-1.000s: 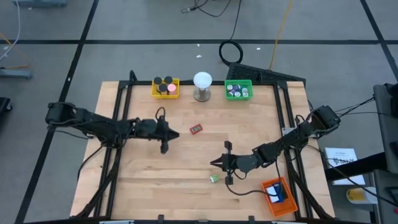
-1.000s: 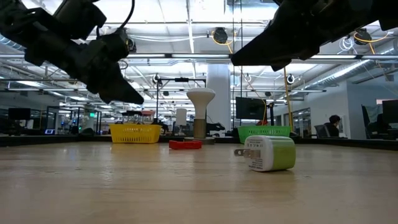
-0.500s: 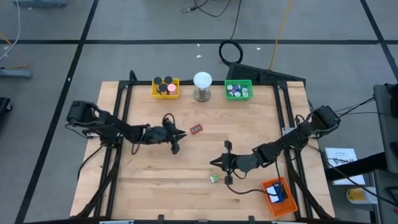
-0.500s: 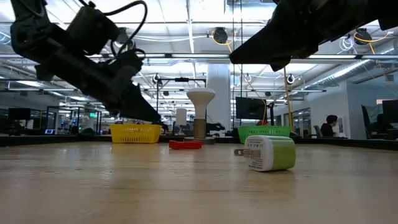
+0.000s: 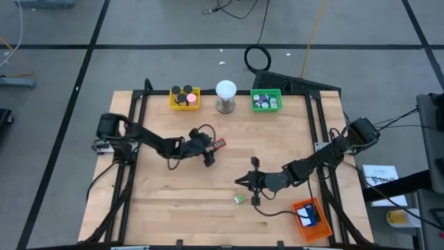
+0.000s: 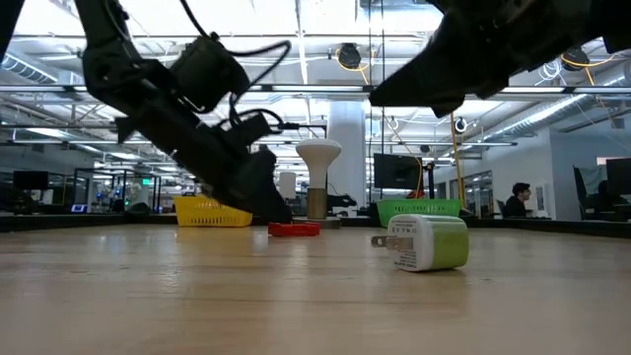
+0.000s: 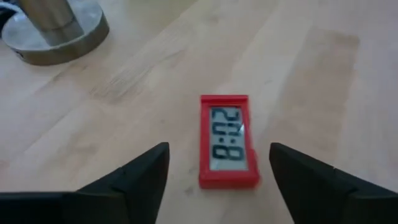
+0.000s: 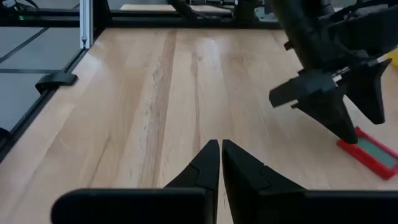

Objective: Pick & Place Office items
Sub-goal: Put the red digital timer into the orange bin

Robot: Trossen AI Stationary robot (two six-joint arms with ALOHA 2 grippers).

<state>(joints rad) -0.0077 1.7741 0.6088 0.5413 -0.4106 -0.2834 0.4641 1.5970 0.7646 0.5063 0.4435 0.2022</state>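
Observation:
A red digital clock (image 7: 229, 140) lies flat on the wooden table, display up; it also shows in the high view (image 5: 218, 144) and the low view (image 6: 294, 229). My left gripper (image 7: 219, 155) is open and low over it, one finger on each side of the clock, touching nothing (image 5: 212, 148). A small white and green charger (image 6: 424, 243) lies on the table nearer the front edge (image 5: 238, 199). My right gripper (image 8: 221, 149) is shut and empty, hovering just beyond the charger (image 5: 242, 182).
At the far edge stand a yellow tray (image 5: 185, 98) with black caps and a pink disc, a white ball on a metal stand (image 5: 226, 96) and a green tray (image 5: 266, 101). An orange tray (image 5: 309, 217) sits at the near right corner. Bare wood lies between.
My left gripper has travelled toward the table's right edge and gone down to the red clock, and its fingers have opened and now stand on either side of it. The clock and the charger have not moved.

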